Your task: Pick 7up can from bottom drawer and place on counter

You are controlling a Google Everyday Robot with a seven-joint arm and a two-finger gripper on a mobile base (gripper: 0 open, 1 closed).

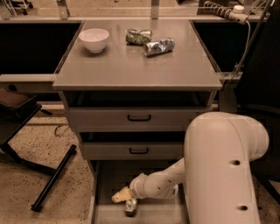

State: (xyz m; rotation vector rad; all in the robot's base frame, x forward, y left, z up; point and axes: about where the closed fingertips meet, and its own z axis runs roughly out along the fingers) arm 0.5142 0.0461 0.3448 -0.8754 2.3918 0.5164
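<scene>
While hand (124, 197) hovers in bottom drawer (107, 181), small silvery 7up can (130, 207) beneath

7up can (130, 207) in drawer (107, 183) beneath jaws

Single high view, facing down onto counter (131, 72), close behind the arm (218, 166), hand (120, 196) low in bottom drawer (108, 186)

This looks like a robot lab. A grey metal cabinet (140, 118) stands on a speckled floor (26, 188). A power strip (223, 11) trails its cable above, and black stand legs (54, 177) lie beside it. The gripper (126, 199) is low inside the bottom drawer (105, 188).
</scene>
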